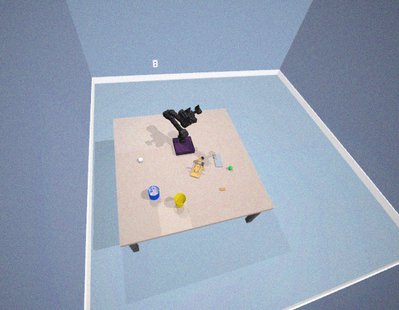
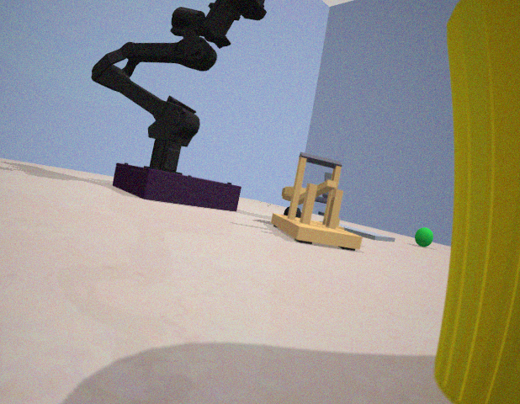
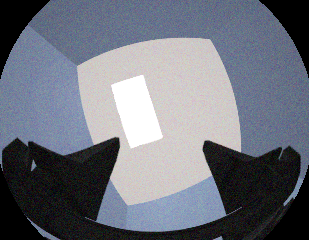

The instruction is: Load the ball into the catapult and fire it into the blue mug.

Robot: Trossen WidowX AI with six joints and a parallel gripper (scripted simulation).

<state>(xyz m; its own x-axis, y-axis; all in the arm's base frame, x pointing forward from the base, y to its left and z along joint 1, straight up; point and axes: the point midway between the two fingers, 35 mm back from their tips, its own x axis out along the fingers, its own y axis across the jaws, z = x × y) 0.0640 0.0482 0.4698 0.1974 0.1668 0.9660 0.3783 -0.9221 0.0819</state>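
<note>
The wooden catapult point(image 1: 195, 174) point(image 2: 330, 235) stands upright on the table in front of the arm's base; no ball shows on it. A green ball point(image 1: 230, 168) point(image 2: 423, 236) lies on the table to its right. A white ball point(image 1: 140, 159) lies at the left of the table in the top view. The blue mug point(image 1: 153, 195) stands upright toward the front left and is not seen in the exterior view. My gripper point(image 3: 164, 144) is open and empty, raised high above the table near the arm's base and tilted up at the ceiling.
A yellow cup point(image 1: 179, 201) point(image 2: 490, 217) stands right of the blue mug. A flat grey plate point(image 1: 217, 160) point(image 2: 371, 235) lies between catapult and green ball. A small orange block point(image 1: 222, 188) lies at the front right. The arm stands on a purple base point(image 1: 183, 148) point(image 2: 190, 189).
</note>
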